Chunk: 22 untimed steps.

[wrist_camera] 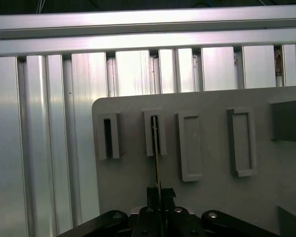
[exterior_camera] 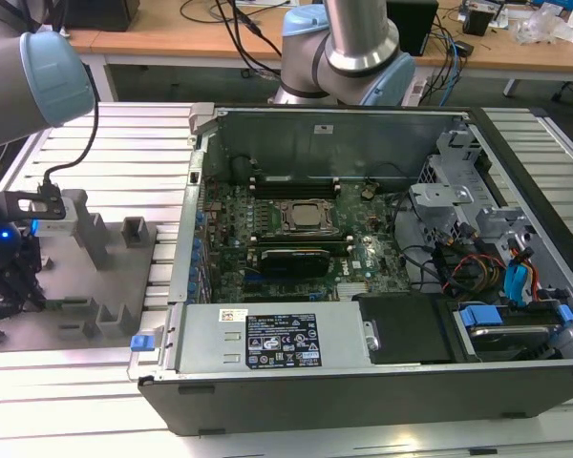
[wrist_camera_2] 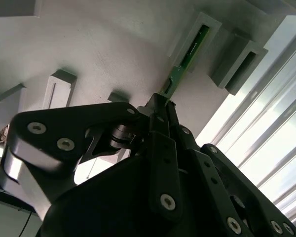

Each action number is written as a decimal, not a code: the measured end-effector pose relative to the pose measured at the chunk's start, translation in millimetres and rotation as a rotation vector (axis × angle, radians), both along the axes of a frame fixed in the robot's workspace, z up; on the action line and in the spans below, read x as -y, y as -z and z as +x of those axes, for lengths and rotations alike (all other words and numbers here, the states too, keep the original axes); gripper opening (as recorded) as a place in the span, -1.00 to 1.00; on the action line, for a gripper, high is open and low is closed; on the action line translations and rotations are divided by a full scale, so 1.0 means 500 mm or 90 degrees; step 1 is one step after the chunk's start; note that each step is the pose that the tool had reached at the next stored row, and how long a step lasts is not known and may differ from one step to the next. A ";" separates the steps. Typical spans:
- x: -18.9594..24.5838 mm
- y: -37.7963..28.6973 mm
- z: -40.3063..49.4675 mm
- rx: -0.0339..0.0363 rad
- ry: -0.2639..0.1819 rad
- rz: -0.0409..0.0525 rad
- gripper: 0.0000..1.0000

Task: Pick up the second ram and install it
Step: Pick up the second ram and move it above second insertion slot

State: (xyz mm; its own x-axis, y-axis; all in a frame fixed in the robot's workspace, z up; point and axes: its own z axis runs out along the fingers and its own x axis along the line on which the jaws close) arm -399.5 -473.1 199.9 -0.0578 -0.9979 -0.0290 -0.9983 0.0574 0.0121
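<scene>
End effector (wrist_camera_2: 163, 104) clamped on second ram (wrist_camera_2: 188, 53) — green-faced in second wrist view, edge-on in first wrist view

Bright even room light here; the aluminium rails (wrist_camera_2: 259, 131) glare white and my hand (wrist_camera_2: 160, 104) is basically a dark silhouette.

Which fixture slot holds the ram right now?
The narrow slot in line with the gripper: the green ram stands in it. Its narrow neighbour and the wider pockets hold nothing.
</scene>
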 end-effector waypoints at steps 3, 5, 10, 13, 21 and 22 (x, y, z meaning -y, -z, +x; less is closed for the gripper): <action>0.0001 0.000 0.000 0.0000 0.000 0.0004 -0.73; 0.0000 0.000 0.000 0.0000 0.000 0.0004 -0.73; 0.0000 -0.005 0.000 0.0000 0.000 0.0004 -0.73; 0.0000 -0.013 0.000 0.0000 0.000 0.0004 -0.73; 0.0000 -0.032 0.000 0.0000 0.000 0.0004 -0.73; 0.0000 -0.036 0.000 0.0000 0.000 0.0003 -0.73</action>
